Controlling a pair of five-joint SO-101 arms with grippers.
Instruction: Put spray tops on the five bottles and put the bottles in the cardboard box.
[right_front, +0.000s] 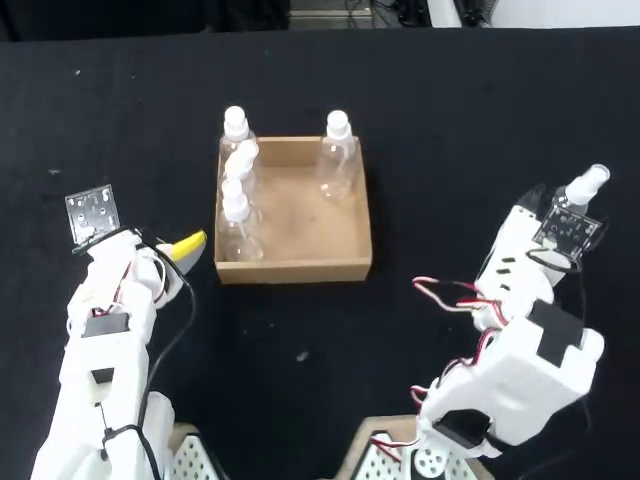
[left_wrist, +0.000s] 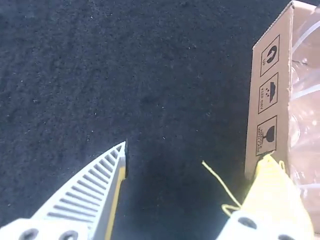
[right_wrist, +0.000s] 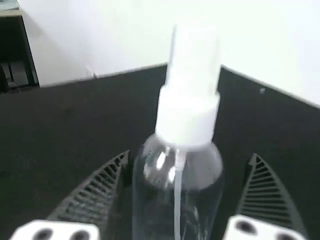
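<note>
Last leg of the job, I'm judging. Four bottles (right_front: 240, 225) are standing in the cardboard box (right_front: 295, 268) w/ tops on, and the fifth bottle (right_wrist: 177, 185) is wearing its spray top (right_wrist: 190, 100) too. So boxing that last one is looking like the step in hand.

The right jaws are standing apart, straddling the fifth bottle. The bottle is sitting btwn them, nearer one side, w/ a dark gap showing at the other, so nothing is pinching it as far as I'm seeing. The spray top is poking out past the tips. Can't tell whether the bottle's base is resting on the counter (right_front: 450, 120).

Next move is calling for the following, IMO:
- closing on the clear body below the shoulder
- lifting enough to clear the box wall
- carrying it to the box, which is lying well apart from these jaws
- lowering it upright onto the bare floor of the box w/o bumping the bottles inside

The left jaws are also hanging apart w/ nothing btwn them. The box's corner is sitting just beside the yellow one; touching or not, can't tell. It's possibly placed there for steadying the box during the drop-in.
</note>
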